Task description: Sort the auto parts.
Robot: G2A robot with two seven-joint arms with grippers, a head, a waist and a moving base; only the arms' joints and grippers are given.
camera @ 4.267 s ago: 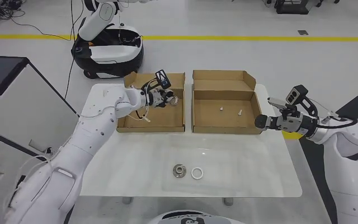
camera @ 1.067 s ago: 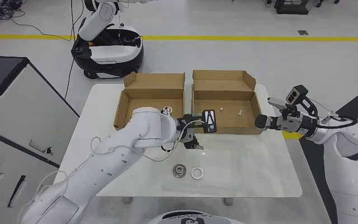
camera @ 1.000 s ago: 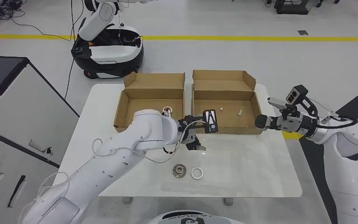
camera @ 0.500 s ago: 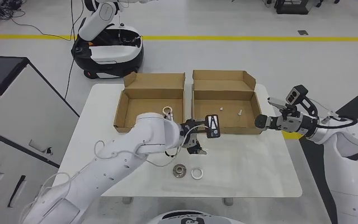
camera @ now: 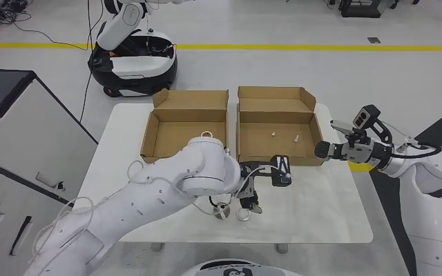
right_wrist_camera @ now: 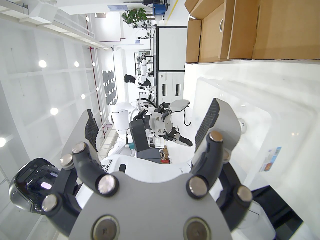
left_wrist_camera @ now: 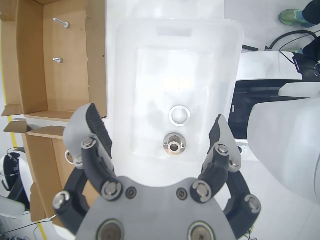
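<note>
A metal flanged bushing (left_wrist_camera: 173, 145) and a white ring (left_wrist_camera: 179, 115) lie side by side near the table's front edge, the bushing (camera: 221, 211) left of the ring (camera: 242, 214). My left gripper (left_wrist_camera: 155, 114) hangs open well above them with nothing between its fingers; from above, this gripper (camera: 252, 205) partly covers the ring. Off the table's right side, beside the right box, my right gripper (camera: 320, 149) is held open and empty (right_wrist_camera: 152, 108).
Two open cardboard boxes stand at the back. The left box (camera: 173, 145) holds a ring (camera: 206, 135). The right box (camera: 276, 146) holds two small bolts (camera: 274, 133) (camera: 295, 137). Another robot (camera: 135, 58) stands behind the table.
My left arm has swung from the left box, where a ring now lies, across to the table's front, over the bushing and white ring. The right arm has not moved.
</note>
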